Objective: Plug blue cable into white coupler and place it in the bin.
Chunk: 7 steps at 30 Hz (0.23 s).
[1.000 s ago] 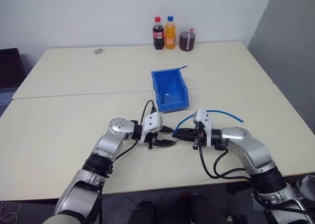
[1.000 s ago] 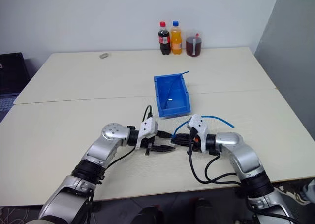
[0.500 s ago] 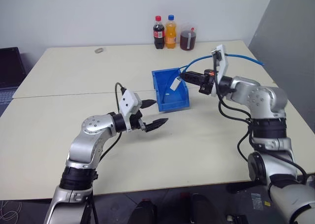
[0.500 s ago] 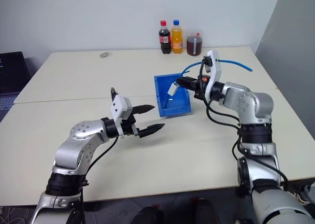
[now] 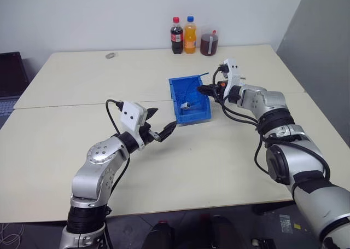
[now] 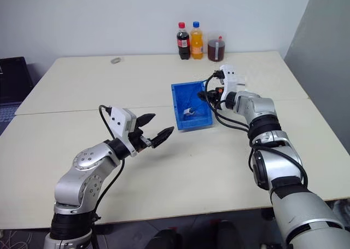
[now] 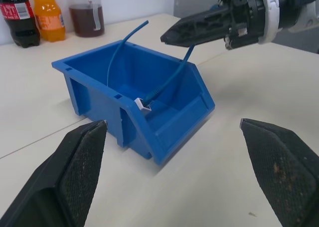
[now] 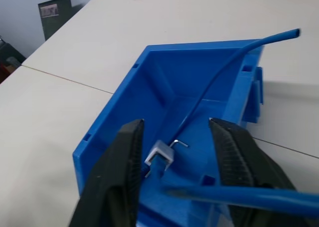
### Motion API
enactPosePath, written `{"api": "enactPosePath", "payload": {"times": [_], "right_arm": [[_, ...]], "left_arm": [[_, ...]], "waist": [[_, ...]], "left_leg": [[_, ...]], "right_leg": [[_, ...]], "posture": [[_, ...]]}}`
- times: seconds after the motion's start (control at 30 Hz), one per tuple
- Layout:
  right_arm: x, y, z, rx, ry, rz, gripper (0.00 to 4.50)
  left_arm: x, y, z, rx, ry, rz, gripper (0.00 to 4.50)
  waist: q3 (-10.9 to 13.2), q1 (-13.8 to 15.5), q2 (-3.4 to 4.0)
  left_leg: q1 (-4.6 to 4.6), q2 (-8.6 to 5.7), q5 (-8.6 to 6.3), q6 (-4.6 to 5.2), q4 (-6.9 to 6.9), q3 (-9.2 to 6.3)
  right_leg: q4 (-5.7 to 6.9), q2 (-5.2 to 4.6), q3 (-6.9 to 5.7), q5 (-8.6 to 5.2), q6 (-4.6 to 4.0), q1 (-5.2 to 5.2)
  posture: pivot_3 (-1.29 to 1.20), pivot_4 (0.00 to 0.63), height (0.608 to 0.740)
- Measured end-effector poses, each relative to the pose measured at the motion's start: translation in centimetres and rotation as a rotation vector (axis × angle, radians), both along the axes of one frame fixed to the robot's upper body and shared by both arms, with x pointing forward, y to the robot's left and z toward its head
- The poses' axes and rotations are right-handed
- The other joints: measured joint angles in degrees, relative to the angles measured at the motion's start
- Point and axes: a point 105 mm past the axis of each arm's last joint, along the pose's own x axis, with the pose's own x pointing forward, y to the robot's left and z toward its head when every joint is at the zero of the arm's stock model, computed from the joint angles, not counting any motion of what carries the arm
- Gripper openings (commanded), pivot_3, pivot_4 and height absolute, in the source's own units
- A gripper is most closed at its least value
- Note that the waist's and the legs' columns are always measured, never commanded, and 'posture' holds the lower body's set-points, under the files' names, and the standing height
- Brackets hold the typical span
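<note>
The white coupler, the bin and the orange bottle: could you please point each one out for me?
white coupler (image 7: pixel 144 104): left wrist view, its top face.
bin (image 7: pixel 89 94): left wrist view, its outer side wall.
orange bottle (image 5: pixel 189 39): left eye view, its label.

Bright blue bin (image 7: pixel 94 95) — light-blue cable (image 7: pixel 117 57), white coupler (image 7: pixel 143 104)

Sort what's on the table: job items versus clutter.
Job: blue cable, white coupler, bin.
Clutter: cola bottle, orange soda bottle, cup of dark drink, small grey ring.
</note>
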Motion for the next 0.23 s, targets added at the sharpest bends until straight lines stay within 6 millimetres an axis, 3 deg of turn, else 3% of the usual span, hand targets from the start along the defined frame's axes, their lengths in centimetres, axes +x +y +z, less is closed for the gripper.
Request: {"api": "enactPosePath", "payload": {"times": [0.13, 0.23], "right_arm": [[0.1, -1.9, 1.3, -0.026, -0.041, -0.036, 3.01], [-0.8, -4.2, 2.1, -0.049, -0.085, -0.065, 3.01]], "left_arm": [[0.5, 0.6, 0.0, 0.022, 0.021, 0.032, 4.5], [0.7, 0.9, 0.5, 0.021, 0.018, 0.035, 4.5]], "waist": [[0.0, 0.09, 0.0], [0.0, 0.27, 0.0]], "left_leg": [[-0.01, -0.02, 0.0, 0.0, 0.0, -0.01], [-0.04, -0.02, 0.0, 0.0, 0.0, -0.07]], "right_leg": [[-0.01, 0.0, -0.01, 0.0, 0.0, 0.01], [-0.04, -0.02, -0.05, 0.0, 0.0, 0.04]], "posture": [[0.0, 0.15, 0.74], [0.0, 0.15, 0.74]]}}
